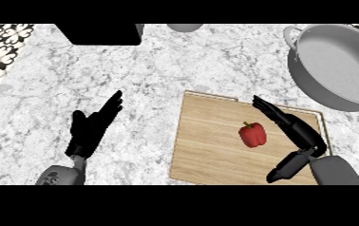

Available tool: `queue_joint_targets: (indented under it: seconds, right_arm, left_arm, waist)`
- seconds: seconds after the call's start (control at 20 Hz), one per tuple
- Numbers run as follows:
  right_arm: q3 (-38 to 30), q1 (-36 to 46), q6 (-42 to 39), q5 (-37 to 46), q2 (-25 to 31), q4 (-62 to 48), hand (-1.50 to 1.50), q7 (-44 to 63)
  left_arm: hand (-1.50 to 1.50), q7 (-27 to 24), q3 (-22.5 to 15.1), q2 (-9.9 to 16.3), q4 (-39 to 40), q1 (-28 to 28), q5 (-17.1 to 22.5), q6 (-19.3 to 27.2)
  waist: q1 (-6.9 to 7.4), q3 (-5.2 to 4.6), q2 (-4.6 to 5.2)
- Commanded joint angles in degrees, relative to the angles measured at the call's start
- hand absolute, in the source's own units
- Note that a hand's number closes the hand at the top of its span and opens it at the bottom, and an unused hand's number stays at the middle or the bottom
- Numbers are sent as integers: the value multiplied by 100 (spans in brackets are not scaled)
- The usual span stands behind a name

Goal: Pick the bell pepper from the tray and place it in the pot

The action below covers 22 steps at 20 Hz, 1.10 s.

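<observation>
Nearest the camera, the right hand (298, 135) comes in over the right side of the wooden tray (210, 144), its fingers straight and spread from the thumb, which shows lower down near the tray's front corner. It holds nothing. Just to its left, the red bell pepper (252, 134) lies on the tray, close to the fingers but, as far as I can tell, not touched by them. At the far right, the grey pot (329, 70) stands on the marbled surface (140, 73), close behind the tray's far right corner, with nothing showing inside it.

So the task is at its start: the pepper is not grasped, lifted or carried. All that is left is closing on it, raising it, moving it to the pot and releasing it there.

At the left, the left hand (93, 125) is held open above the surface.
</observation>
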<state>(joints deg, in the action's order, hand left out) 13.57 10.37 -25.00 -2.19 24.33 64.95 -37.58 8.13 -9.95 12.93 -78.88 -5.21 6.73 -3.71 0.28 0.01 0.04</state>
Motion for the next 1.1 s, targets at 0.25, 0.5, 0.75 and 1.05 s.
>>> queue_joint_targets:
  seconds: [0.25, 0.5, 0.75, 1.05]
  right_arm:
    - [-108, 114, -766, -97, -367, -885, -150, -468]
    - [-143, 906, -886, -58, -832, -1886, -150, -365]
    - [258, 793, 187, 867, -995, -1716, 150, -1235]
    - [220, 842, -195, 502, -1225, -2232, 150, -1409]
  left_arm:
    - [0, -108, 238, -8, 69, 118, -41, -223]
    - [0, 20, 241, -15, -78, 30, -152, -257]
    - [0, -407, 404, -76, 558, -205, -224, -305]
    - [0, 18, 169, -208, -9, -76, -259, -259]
  waist:
    - [-7, 0, 2]
    - [30, 3, 9]
    - [11, 4, 23]
    - [105, 12, 25]
